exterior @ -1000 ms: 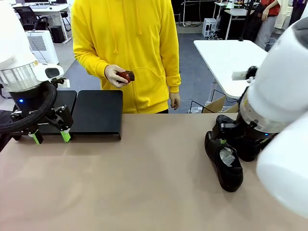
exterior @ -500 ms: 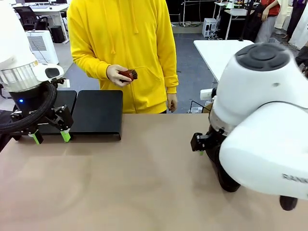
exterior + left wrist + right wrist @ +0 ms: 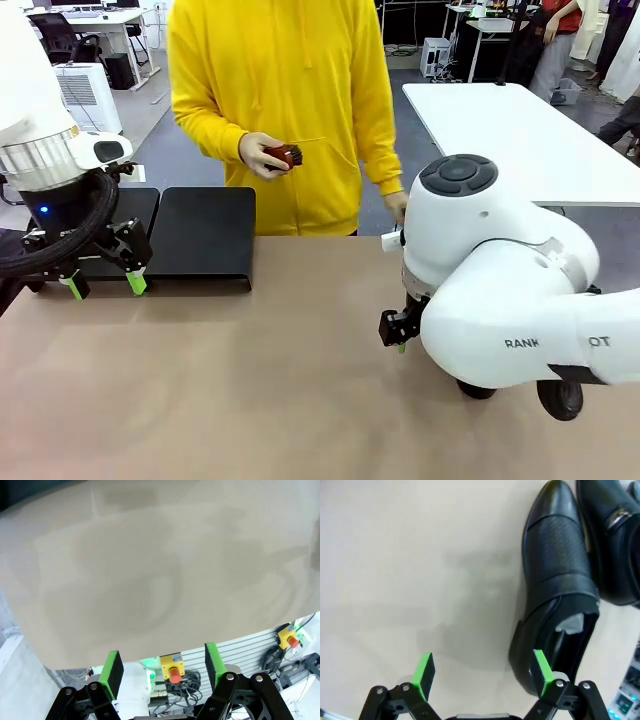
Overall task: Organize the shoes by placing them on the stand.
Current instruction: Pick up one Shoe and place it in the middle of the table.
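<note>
Stand (image 3: 205, 235): bare where visible, far left of the desk (image 3: 250, 390).
Shoes (image 3: 559, 580): at least three on the desk, none placed yet.
Right gripper (image 3: 484, 672): wide, empty, beside one shoe.
Left gripper (image 3: 105, 288): wide, empty, before the stand.

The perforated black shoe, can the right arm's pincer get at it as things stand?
Probably yes: the right pincer hangs open beside the perforated shoe, nothing covering the shoe. It would need a sideways shift to straddle it.
</note>
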You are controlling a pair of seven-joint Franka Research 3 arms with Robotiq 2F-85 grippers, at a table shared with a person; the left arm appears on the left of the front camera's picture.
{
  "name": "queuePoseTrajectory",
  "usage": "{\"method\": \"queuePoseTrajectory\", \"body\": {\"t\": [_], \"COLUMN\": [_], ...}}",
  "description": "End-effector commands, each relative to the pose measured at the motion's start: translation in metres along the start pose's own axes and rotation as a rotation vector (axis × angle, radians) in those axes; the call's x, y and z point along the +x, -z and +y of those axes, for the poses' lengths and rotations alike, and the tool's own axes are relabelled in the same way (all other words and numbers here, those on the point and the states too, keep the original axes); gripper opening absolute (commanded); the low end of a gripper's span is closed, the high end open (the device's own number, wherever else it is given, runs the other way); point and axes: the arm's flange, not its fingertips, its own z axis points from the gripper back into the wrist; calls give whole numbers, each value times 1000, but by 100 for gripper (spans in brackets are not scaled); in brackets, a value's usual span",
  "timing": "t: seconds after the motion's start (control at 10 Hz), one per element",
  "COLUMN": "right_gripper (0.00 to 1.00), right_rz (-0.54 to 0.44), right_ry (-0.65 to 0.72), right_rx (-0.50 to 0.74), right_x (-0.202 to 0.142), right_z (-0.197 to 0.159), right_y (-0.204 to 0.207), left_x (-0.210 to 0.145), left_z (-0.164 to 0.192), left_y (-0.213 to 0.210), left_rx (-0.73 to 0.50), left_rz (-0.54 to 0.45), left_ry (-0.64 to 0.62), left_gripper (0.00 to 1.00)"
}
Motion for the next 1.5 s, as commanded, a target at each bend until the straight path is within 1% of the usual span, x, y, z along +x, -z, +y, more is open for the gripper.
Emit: {"method": "queuePoseTrajectory", "body": {"t": [0.0, 0.4, 1.4], "right_gripper": [100, 100, 100], "right_rz": [-52, -41, -40], "right_ry": [28, 46, 88], "right_rx": [-39, -54, -55], "right_x": [10, 7, 6], "right_z": [0, -3, -13], "right_y": [-4, 3, -2], "left_x": [-1, -1, -1], "left_z": [2, 2, 2], "left_y": [-1, -1, -1], "left_rx": [13, 13, 13], "left_rz": [1, 1, 1], "left_ry": [11, 11, 11], "left_gripper": [85, 85, 85]}}
